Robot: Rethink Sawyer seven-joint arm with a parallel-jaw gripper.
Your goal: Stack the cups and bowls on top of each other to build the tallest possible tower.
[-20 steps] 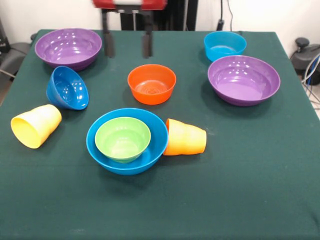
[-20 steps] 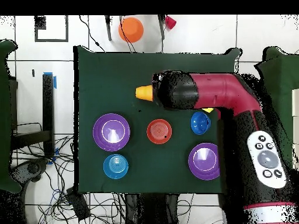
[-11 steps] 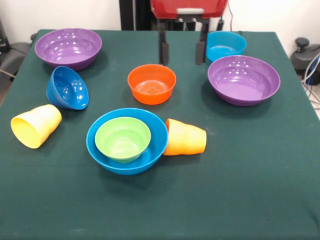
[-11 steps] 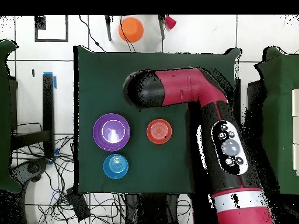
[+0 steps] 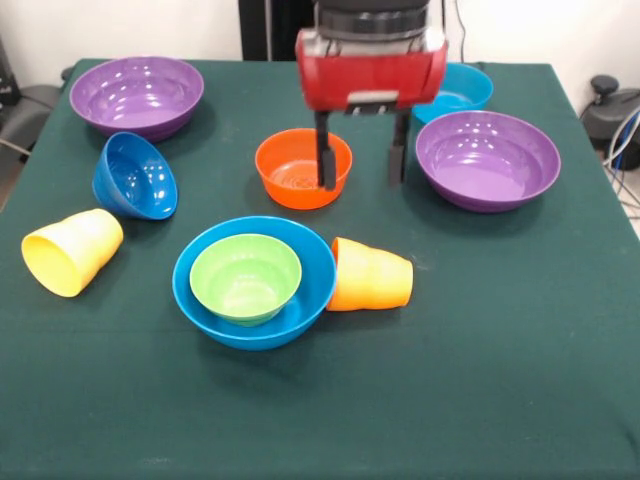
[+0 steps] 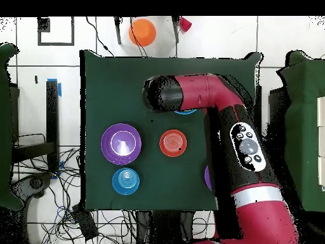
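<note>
Lower and nearer the camera than half a second ago, the end effector [image 5: 362, 160] hangs open in the front view, one finger before the orange bowl [image 5: 303, 167], the green bowl [image 5: 245, 277] nested in the large blue bowl [image 5: 254, 281]. Overhead, the arm [image 6: 219, 127] covers the worktop's [image 6: 114, 82] right side.

No legible text or labels.
</note>
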